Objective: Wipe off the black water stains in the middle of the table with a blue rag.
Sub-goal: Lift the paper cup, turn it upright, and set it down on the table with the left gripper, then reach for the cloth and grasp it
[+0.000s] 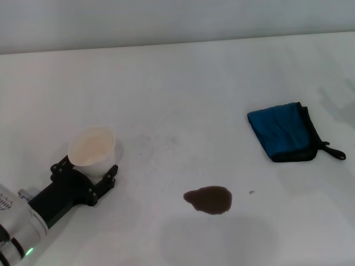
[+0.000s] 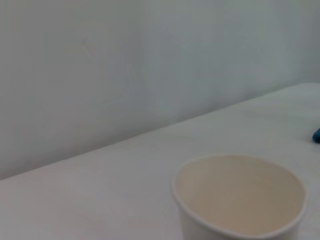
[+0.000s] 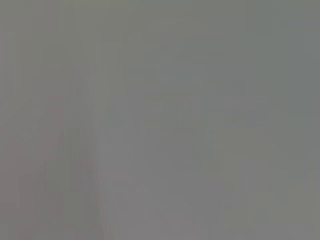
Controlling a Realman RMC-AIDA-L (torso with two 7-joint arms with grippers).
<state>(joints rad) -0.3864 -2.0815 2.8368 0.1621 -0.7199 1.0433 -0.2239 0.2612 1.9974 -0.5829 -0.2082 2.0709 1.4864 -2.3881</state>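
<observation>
The black water stains (image 1: 209,199) are a dark brown oval blotch on the white table (image 1: 183,94) at the front middle, with a tiny speck (image 1: 252,192) to its right. The blue rag (image 1: 283,132) lies folded at the right, with black edging and a loop (image 1: 334,152). A sliver of it shows in the left wrist view (image 2: 316,135). My left gripper (image 1: 86,169) is at the front left, with its fingers on both sides of a white paper cup (image 1: 92,145), far from the stain and the rag. My right gripper is out of view.
The paper cup looks empty and upright in the left wrist view (image 2: 240,197). A grey wall runs behind the table's far edge (image 1: 177,44). The right wrist view shows only plain grey.
</observation>
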